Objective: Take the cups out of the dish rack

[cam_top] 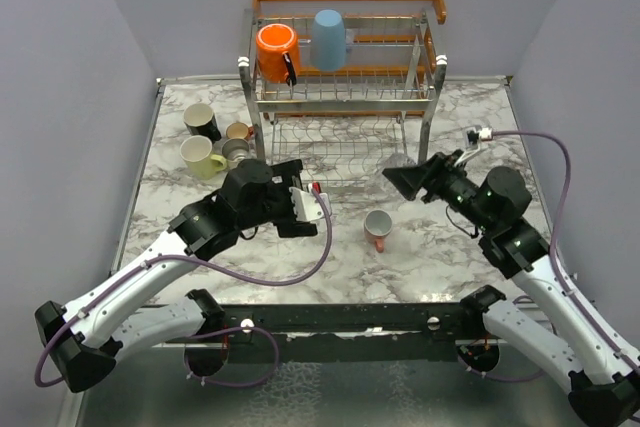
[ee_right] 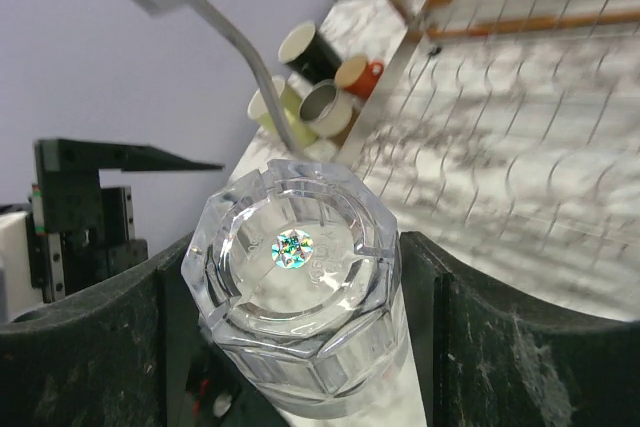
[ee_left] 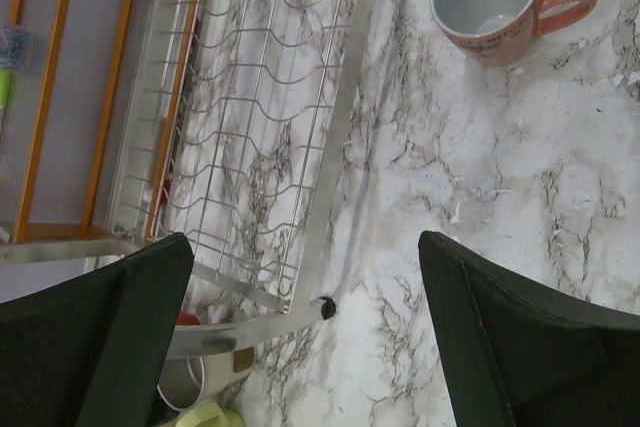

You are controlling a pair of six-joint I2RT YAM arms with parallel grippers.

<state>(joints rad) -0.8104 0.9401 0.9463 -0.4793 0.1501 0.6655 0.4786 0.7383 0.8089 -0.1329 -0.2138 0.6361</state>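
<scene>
The dish rack [cam_top: 345, 97] stands at the back; a bright orange mug [cam_top: 275, 48] and a light blue cup [cam_top: 328, 39] sit upside down on its upper tier. My right gripper [cam_top: 398, 179] is shut on a clear glass cup [ee_right: 300, 282], held in front of the rack's lower tier [ee_right: 520, 137]. My left gripper [cam_top: 287, 175] is open and empty beside the rack's front left leg [ee_left: 300, 312]. A pink mug [cam_top: 378, 230] stands upright on the table and also shows in the left wrist view [ee_left: 495, 2]. The lower tier [ee_left: 260, 117] holds no cups.
Left of the rack stand a black mug [cam_top: 203, 120], a pale yellow mug [cam_top: 200, 157], a small orange-red cup [cam_top: 238, 131] and a tan cup [cam_top: 236, 151]. The marble table [cam_top: 330, 257] has grey walls on three sides.
</scene>
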